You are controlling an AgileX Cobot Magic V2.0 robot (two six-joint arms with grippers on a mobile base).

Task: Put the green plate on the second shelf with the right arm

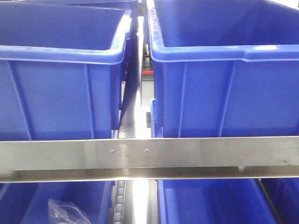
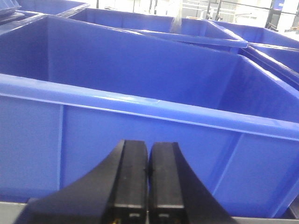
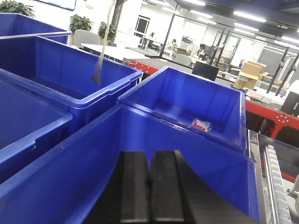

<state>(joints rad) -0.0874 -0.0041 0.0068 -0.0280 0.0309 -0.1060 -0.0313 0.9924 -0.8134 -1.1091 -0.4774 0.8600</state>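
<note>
The green plate is out of view in all three views. My left gripper (image 2: 148, 150) is shut with nothing between its black fingers, and it faces the outer wall of a blue bin (image 2: 140, 140). My right gripper (image 3: 150, 161) is also shut and holds nothing. It hangs over the inside of another blue bin (image 3: 84, 172). Neither gripper shows in the front view.
Two big blue bins (image 1: 60, 84) (image 1: 224, 79) stand side by side on a shelf behind a steel rail (image 1: 149, 154). More blue bins sit below, one holding a clear plastic bag (image 1: 65, 212). A far bin holds a small red-and-white packet (image 3: 202, 124). A roller track (image 3: 275, 182) runs on the right.
</note>
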